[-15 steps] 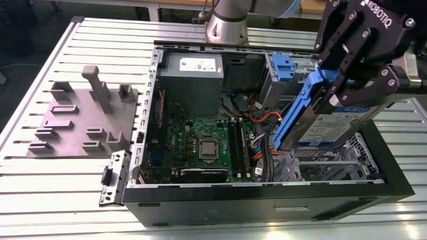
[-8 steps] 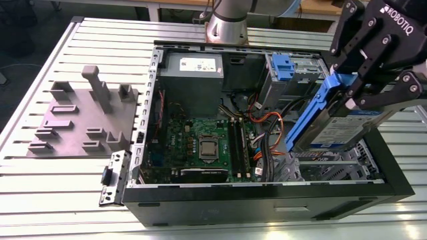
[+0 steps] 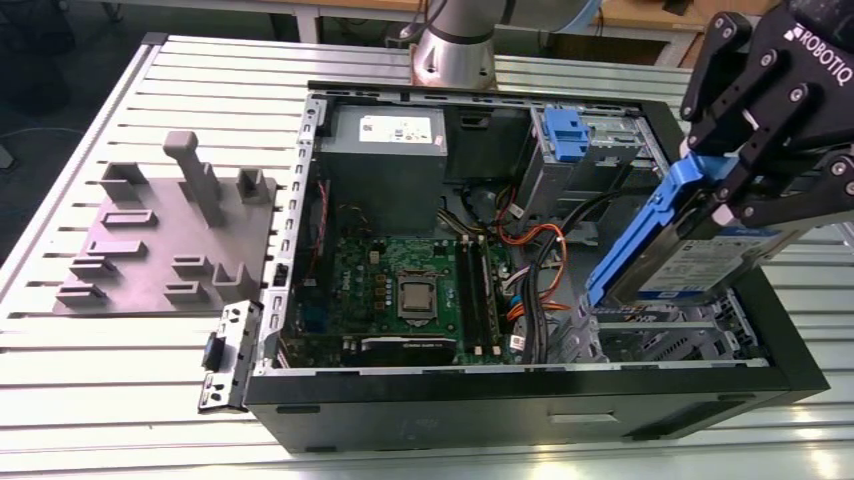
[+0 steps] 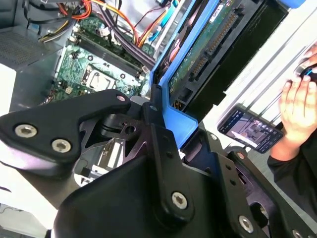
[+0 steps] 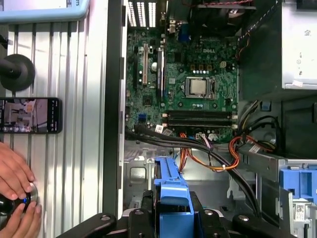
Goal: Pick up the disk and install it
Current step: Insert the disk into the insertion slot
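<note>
- We see the gripper [image 3: 747, 185] at three o'clock in the exterior view, its jaws pinching the disk [image 3: 687, 255] by the blue carrier.
- The disk hangs tilted above the case [image 3: 534, 390], over the drive bay at the case's four o'clock corner, its label side up.
- In both wrist views the carrier's blue edge [image 5: 171, 198] sits clamped between the black fingers [image 4: 163, 148].
- Beside it lie the motherboard [image 3: 400, 290] and orange cables [image 3: 541, 250].
- Farther in, at twelve o'clock, stand the grey box [image 3: 387, 140] and a blue clip [image 3: 566, 135].
- A grey fixture [image 3: 167, 235] rests on the counter [image 3: 80, 350] at nine o'clock.
- In the first wrist view a phone [image 5: 30, 115] lies on the counter beside a person's hands [image 5: 17, 196].
</note>
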Controlling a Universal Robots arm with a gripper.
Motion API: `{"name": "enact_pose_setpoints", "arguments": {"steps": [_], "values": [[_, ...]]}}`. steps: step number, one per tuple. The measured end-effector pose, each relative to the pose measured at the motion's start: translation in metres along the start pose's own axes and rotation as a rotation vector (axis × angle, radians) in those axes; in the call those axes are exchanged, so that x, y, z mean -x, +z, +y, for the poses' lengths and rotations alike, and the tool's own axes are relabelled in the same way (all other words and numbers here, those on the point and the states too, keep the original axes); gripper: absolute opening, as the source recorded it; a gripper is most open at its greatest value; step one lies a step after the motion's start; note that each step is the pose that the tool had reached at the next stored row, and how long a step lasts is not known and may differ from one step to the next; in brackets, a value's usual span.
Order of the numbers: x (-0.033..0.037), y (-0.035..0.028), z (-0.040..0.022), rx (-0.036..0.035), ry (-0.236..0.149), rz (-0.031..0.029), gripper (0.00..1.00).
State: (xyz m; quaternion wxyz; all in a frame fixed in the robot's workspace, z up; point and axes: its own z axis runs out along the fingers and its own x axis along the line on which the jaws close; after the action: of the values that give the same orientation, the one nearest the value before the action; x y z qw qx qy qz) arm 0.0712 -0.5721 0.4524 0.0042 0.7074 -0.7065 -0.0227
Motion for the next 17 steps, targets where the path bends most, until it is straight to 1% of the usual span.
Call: {"name": "enact_pose_setpoints", "arguments": {"steps": [3,9,12,17], "values": [[-0.0001,0.0024,-0.0042,0.0,0.0,0.0,0.37],[-0.0003,0.0077,-0.0083,0.0,0.0,-0.0001,0.37],[-0.0004,0.01,-0.0099,0.0,0.0,0.0001,0.37],[-0.0006,0.0124,-0.0104,0.0,0.0,0.0001,0.37]]}}
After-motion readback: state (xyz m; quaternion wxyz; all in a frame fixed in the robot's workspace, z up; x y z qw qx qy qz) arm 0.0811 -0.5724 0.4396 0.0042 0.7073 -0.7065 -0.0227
